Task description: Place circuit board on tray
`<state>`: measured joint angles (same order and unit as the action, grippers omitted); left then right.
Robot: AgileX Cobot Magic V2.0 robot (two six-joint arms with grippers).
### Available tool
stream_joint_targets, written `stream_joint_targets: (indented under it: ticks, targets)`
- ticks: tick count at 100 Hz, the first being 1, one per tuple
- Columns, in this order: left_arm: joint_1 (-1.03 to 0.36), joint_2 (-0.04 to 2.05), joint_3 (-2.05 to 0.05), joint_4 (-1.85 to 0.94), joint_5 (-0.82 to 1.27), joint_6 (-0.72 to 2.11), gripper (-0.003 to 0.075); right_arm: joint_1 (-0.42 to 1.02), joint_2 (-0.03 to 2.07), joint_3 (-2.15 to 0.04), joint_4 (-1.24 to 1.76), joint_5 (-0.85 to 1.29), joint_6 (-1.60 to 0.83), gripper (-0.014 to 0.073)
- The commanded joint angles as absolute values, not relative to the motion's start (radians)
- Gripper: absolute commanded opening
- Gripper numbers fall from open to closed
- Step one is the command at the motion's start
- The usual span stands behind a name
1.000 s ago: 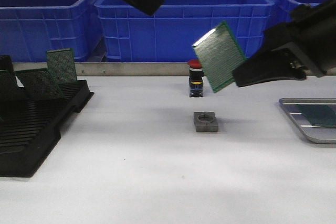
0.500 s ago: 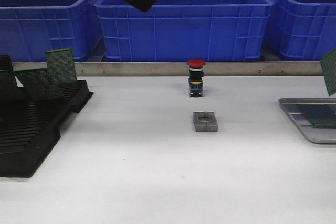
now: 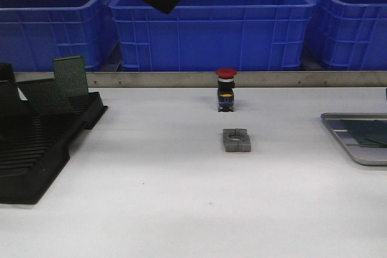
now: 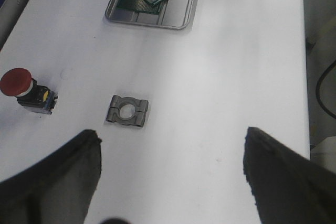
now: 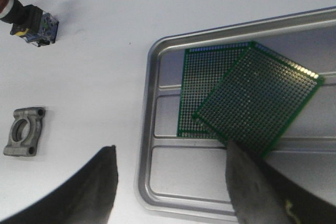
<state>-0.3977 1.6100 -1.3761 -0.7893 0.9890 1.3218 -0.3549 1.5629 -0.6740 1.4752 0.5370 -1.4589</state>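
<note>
Right gripper point(image 5: 170, 182) opening, having released a green circuit board point(image 5: 257, 103), now lying in the tray point(image 5: 152, 129) at frame right, overlapping a second board point(image 5: 202, 90). Already let go inside the rim. Left gripper point(image 4: 173, 156) spread wide, empty.

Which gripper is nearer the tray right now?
Right. The right gripper hangs directly over the tray, with a circuit board released below it. The left gripper is far off, raised near the metal clamp block, open and empty.

Green dotted circuit board point(image 5: 257, 106) in a silver-grey ribbed tray point(image 5: 157, 182); white counter point(image 3: 181, 197); red-capped button point(image 3: 226, 74); blue bins point(image 3: 211, 22); black rack point(image 3: 36, 143).
</note>
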Motion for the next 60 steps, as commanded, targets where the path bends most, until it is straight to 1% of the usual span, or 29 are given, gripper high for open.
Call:
stream_joint_targets:
  ticks: [1,7,14,18,19,21,22,26,27,29,31,35,39,43,60]
  targets:
    - [-0.389,1.556,-1.411,-0.834,0.981,1.309,0.0499,-0.361,1.493,-0.704,1.509,0.600,-1.462,0.0482]
    - [-0.379,1.546,-1.411,-0.834,0.979,1.308,0.0449,-0.361,1.461,-0.704,1.503,0.614,-1.465,0.0462]
    - [-0.361,1.531,-1.411,-0.832,0.979,1.258,0.0368,-0.361,1.416,-0.704,1.487,0.622,-1.466,0.0392]
    - [-0.346,1.515,-1.411,-0.830,0.979,1.214,0.0308,-0.361,1.380,-0.704,1.485,0.629,-1.467,0.0316]
    - [-0.343,1.515,-1.411,-0.830,0.979,1.206,0.0297,-0.361,1.375,-0.704,1.484,0.631,-1.467,0.0316]
    - [-0.330,1.507,-1.411,-0.826,0.981,1.171,0.0251,-0.361,1.359,-0.704,1.480,0.638,-1.467,0.0266]
    - [-0.330,1.505,-1.411,-0.823,0.981,1.171,0.0251,-0.361,1.353,-0.704,1.480,0.641,-1.467,0.0253]
    - [-0.304,1.490,-1.411,-0.809,0.986,1.110,0.0163,-0.361,1.320,-0.704,1.466,0.665,-1.467,0.0173]
    - [-0.304,1.487,-1.411,-0.806,0.986,1.110,0.0150,-0.361,1.309,-0.704,1.464,0.674,-1.467,0.0145]
    - [-0.292,1.478,-1.411,-0.795,0.989,1.091,0.0122,-0.361,1.297,-0.704,1.459,0.684,-1.467,0.0117]
    - [-0.280,1.472,-1.411,-0.786,0.991,1.078,0.0082,-0.361,1.280,-0.704,1.452,0.698,-1.467,0.0075]
    - [-0.252,1.452,-1.411,-0.758,1.002,1.062,-0.0017,-0.361,1.247,-0.704,1.439,0.729,-1.467,-0.0008]
    - [-0.232,1.434,-1.411,-0.742,1.007,1.047,-0.0020,-0.361,1.216,-0.704,1.437,0.761,-1.467,-0.0077]
    - [-0.208,1.420,-1.409,-0.735,1.008,1.018,-0.0020,-0.361,1.185,-0.704,1.437,0.789,-1.467,-0.0060]
    - [-0.121,1.329,-1.401,-0.684,0.969,0.891,-0.0020,-0.361,1.074,-0.702,1.437,0.857,-1.467,-0.0062]
